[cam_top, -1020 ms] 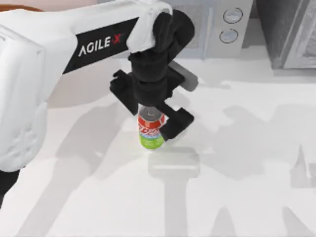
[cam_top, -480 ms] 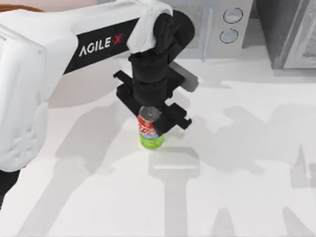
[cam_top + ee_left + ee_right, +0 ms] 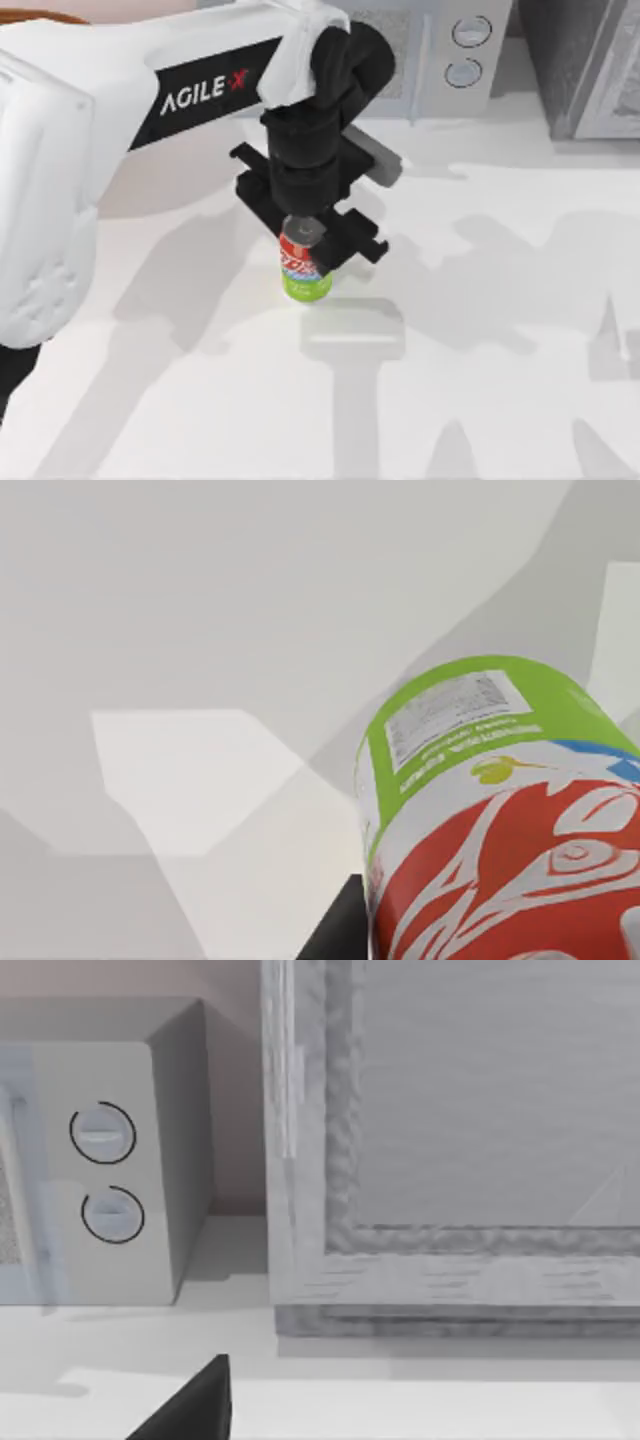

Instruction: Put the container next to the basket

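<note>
Your left tool (image 3: 312, 240) is down over the can (image 3: 305, 268), which stands upright on the table (image 3: 480, 400) a little left of centre, about midway between the near and far edges. The two black fingers sit on either side of the can's upper part, at the silver top and red band, and look closed on it. From the left wrist view you see the can (image 3: 500, 810) very close, green end pointing away, with a dark bit of finger beside it.

Treat the can as light and stiff but smooth-sided, so it could slip or twist in the fingers if you swing fast. It is probably thin-walled, so squeeze firmly, not hard. The hold is high on the body; keep the can vertical and move steadily.

A sliver of the basket (image 3: 45, 14) shows at the far left corner, behind the arm. That is a judgement from its orange-brown rim alone.

Your right arm is parked; its wrist camera faces a microwave (image 3: 100, 1160) and a cabinet (image 3: 450, 1160) at the far side.
</note>
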Controlling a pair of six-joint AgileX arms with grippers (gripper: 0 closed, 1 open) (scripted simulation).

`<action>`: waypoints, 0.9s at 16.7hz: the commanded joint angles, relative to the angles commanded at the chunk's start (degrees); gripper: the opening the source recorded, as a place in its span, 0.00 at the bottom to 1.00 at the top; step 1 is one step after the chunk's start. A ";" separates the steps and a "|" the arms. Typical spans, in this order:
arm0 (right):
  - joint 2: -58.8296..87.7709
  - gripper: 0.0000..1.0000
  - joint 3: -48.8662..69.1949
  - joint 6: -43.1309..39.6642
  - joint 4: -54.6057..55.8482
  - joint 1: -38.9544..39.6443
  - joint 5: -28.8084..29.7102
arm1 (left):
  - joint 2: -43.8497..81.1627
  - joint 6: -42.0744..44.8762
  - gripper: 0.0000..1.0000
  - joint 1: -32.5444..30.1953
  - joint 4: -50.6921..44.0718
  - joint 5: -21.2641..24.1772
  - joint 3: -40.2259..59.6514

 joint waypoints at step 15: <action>0.00 1.00 0.00 0.00 0.00 0.00 0.00 | -19.09 4.33 0.00 20.98 -6.20 1.72 -2.05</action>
